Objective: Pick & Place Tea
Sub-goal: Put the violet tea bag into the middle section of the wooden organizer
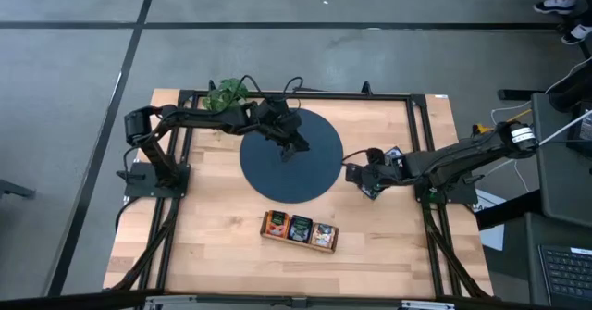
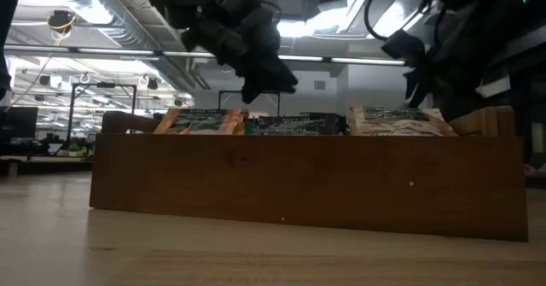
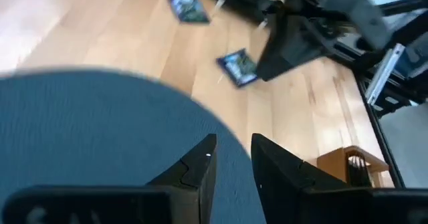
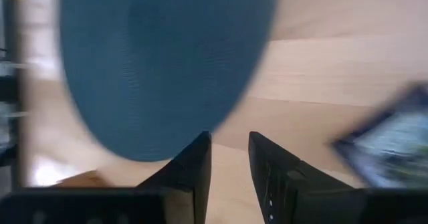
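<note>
Two dark tea sachets lie on the table's right side, by the right gripper. Both grippers, the left gripper over the mat, are parted, empty. Being light, thin and slippery, sachets are best pinched by an edge.

1. In the low view, the tray's front wall hid all but the top edges of the tea sachets inside.
2. In the right wrist view, a dark sachet was blurred and cut off by the picture's edge.
3. In the high view, the right gripper covered most of the sachets beside it.
4. The round mat ran past the left wrist picture's edge.
</note>
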Motion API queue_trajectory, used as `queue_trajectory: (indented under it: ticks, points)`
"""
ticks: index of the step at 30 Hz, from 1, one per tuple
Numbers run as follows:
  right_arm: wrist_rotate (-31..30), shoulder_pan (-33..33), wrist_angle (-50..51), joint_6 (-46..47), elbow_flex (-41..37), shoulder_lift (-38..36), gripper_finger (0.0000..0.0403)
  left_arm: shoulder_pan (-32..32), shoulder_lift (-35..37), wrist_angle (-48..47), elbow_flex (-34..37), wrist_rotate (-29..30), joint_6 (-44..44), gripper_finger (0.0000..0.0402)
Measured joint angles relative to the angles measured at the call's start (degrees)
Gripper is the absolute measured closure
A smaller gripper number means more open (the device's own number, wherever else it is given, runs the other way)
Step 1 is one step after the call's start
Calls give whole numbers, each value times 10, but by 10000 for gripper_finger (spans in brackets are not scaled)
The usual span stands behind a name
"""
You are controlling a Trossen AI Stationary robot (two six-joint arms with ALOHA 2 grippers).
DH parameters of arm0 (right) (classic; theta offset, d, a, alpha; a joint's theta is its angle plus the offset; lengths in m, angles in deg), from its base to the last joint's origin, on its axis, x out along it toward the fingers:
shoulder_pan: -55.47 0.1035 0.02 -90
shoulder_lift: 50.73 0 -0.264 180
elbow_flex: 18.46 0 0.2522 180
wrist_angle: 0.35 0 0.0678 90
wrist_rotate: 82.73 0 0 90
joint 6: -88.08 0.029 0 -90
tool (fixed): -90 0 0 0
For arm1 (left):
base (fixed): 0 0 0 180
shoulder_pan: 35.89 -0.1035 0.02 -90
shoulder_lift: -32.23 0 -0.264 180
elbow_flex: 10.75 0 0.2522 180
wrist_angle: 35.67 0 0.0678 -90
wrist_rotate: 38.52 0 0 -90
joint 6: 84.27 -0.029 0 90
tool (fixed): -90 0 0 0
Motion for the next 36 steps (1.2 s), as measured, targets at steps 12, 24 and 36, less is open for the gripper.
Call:
queue_trajectory:
  ticks: [12,24,36]
  points:
    - [118,0,390,31,112,-6,307,14,-28,-16,-55,15,18,337]
    - [137,-19,168,32,-42,1,397,-13,-28,-35,-55,36,42,336]
    - [127,-59,-74,-2,-119,41,396,-2,-40,-27,-55,34,58,341]
